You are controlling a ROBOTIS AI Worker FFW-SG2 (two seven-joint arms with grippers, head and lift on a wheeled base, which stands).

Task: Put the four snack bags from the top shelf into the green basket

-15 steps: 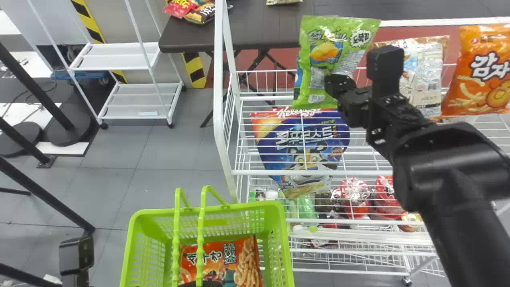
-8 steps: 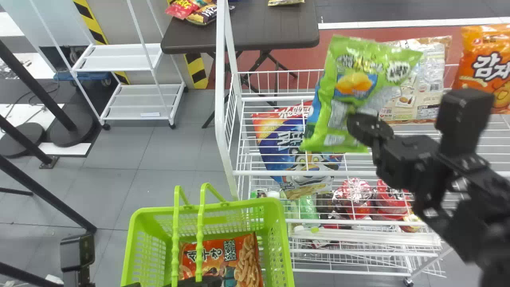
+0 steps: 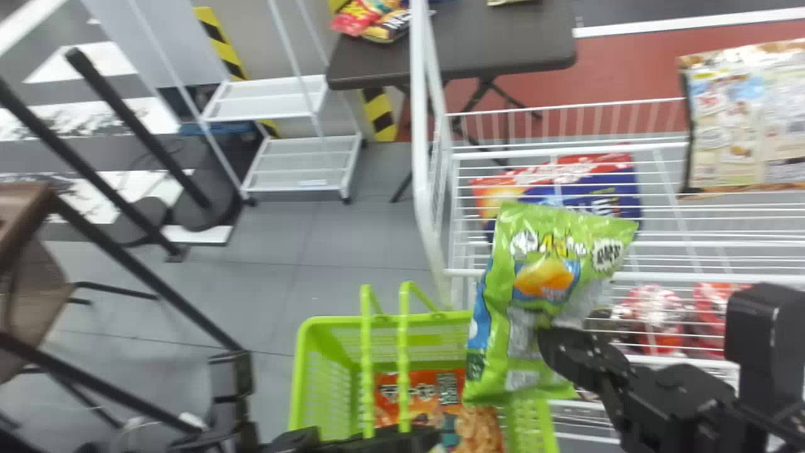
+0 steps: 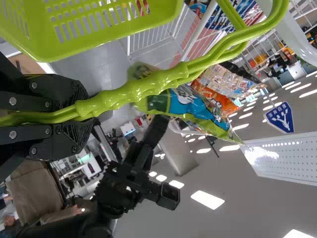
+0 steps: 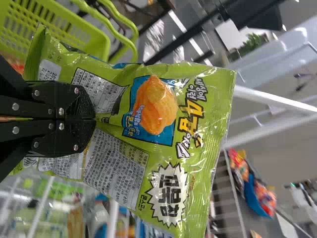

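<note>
Green bag [image 3: 546, 277] moved nearer basket [image 3: 304, 377] | right gripper [image 3: 550, 343] clamped on bag | left gripper [image 3: 412, 436] clamped on handles [image 3: 404, 352]

Head view: bright, fairly even indoor light. Floor [image 3: 270, 226] past the shelf's [image 3: 704, 277] left edge comes up pale grey w/ soft shading; poles [image 3: 138, 129] there are dark & smeared, prob. motion blur. Bag [image 3: 547, 289] has pale sheen on its film, print a bit soft. L wrist view: overhead lamps [image 4: 208, 200] blow out to white vs. dim grey ceiling [image 4: 198, 225]; strong glare on white panel [image 4: 255, 154], small highlights along the basket handle [image 4: 138, 89]. R wrist view: thin glare streaks on bag creases, print crisp; bkgd rail [image 5: 277, 100] soft, can't tell if focus or motion.
</note>
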